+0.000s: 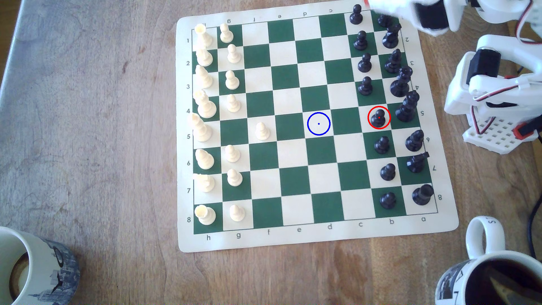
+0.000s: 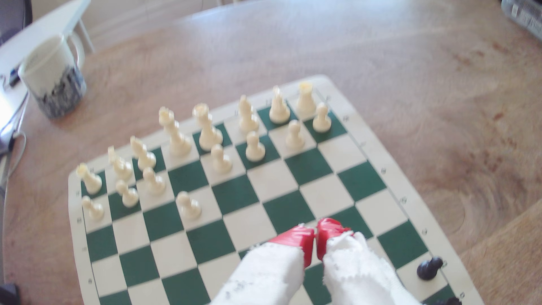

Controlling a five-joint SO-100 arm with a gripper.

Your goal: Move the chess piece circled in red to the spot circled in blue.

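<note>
The chess piece circled in red (image 1: 379, 118) is a small black pawn standing upright on a cream square in the black pawn column, at the exterior view's right. The spot circled in blue (image 1: 318, 123) is a bare cream square two squares to that pawn's left in the exterior view. My gripper (image 1: 368, 3) hovers blurred over the board's far right corner, well away from the circled pawn. In the wrist view the gripper (image 2: 316, 237) has its red fingertips (image 2: 296, 239) pressed together with nothing between them, above the board.
Tall black pieces (image 1: 406, 107) stand right beside the circled pawn, with other black pawns (image 1: 365, 86) above and below it. A cream pawn (image 1: 262, 131) stands advanced. Mugs sit at the near left (image 1: 35, 264) and near right (image 1: 492, 275). The arm base (image 1: 492, 88) stands off the board's right edge.
</note>
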